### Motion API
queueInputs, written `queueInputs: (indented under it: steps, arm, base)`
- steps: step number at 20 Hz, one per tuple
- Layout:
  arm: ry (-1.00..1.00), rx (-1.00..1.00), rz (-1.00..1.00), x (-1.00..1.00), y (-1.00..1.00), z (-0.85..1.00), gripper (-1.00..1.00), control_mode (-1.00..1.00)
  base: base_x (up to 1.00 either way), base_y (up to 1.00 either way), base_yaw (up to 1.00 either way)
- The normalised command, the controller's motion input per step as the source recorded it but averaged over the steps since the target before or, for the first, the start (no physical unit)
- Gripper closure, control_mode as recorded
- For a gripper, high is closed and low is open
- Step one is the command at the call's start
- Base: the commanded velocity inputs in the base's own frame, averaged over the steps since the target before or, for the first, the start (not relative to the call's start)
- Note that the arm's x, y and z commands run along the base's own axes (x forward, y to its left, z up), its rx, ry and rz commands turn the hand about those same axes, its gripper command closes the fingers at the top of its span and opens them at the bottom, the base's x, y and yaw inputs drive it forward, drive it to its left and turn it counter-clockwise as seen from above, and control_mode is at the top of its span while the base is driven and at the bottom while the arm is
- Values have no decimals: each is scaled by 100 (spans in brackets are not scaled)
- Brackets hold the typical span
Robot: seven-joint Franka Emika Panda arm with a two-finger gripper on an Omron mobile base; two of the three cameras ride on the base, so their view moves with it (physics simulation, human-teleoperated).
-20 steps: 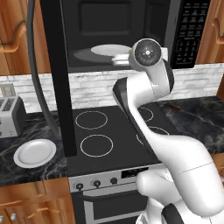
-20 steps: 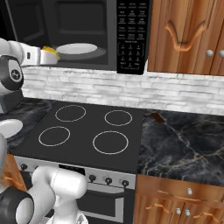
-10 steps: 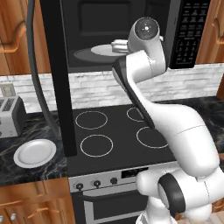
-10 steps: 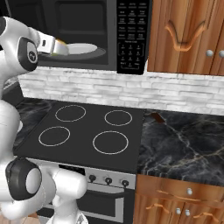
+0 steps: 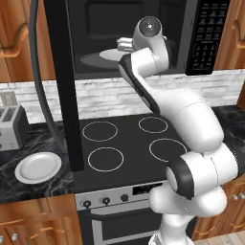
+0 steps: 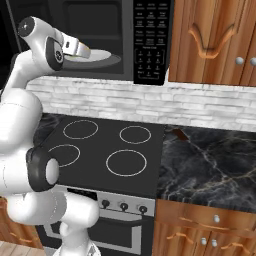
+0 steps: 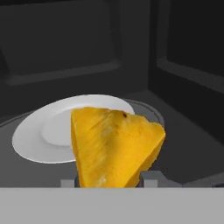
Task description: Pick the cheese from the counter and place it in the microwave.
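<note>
A: Where's the cheese (image 7: 116,146)?

B: In the gripper (image 7: 109,181), pinched between the two tips. Hand view has the wedge rising straight off the fingers, broad end up, narrower end down at the fingers.

A: And the hand itself?

B: Up at the microwave (image 5: 143,33) mouth, door swung open. In the right base view the gripper (image 6: 80,50) pokes toward the cavity with a bit of yellow at its tip.

A: Plate?

B: Turntable plate (image 7: 39,131) sits ahead of and below the wedge. Cheese looks to hang above its near edge, not touching, though I can't be sure of the gap.

A: So what does the move turn on?

B: My read: the plate centre lies further along the gripper's pointing direction and lower. Reach deeper, drop, then release. Letting go here risks the wedge landing on the rim and tipping off.

A: Other plate (image 5: 38,167) on the counter (image 5: 28,184)?

B: Irrelevant. Well away, by the toaster (image 5: 12,127).
</note>
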Motion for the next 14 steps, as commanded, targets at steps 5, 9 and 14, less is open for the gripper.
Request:
queueInputs:
  steps: [5,9,14]
  arm:
    - [7,7,0,72,9,-11,100,-100]
    - [8,8,0,55,0,-4,100,-100]
    - [4,4,0,37,7,-6,100,-100]
  base:
    - [0,0,0]
    - [0,0,0]
    - [0,0,0]
